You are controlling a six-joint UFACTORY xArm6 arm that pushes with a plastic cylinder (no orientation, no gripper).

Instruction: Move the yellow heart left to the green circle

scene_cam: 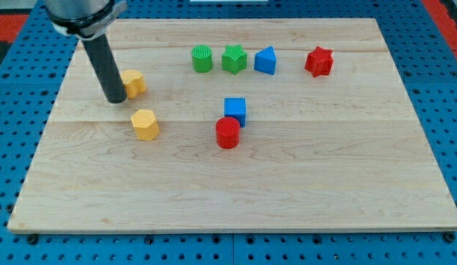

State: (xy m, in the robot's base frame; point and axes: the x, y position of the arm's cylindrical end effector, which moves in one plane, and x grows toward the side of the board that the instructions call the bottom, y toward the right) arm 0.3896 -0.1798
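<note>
The yellow heart [134, 82] lies at the board's upper left. My tip [115, 100] touches its left side, the rod partly hiding it. The green circle [202, 59] stands near the view's top, right of and above the heart. A yellow hexagon [146, 124] lies just below the heart.
A green star [234, 59], a blue triangle [266, 60] and a red star [319, 62] line up right of the green circle. A blue cube [235, 111] and a red cylinder [227, 133] sit together mid-board. The wooden board [324, 184] rests on a blue perforated table.
</note>
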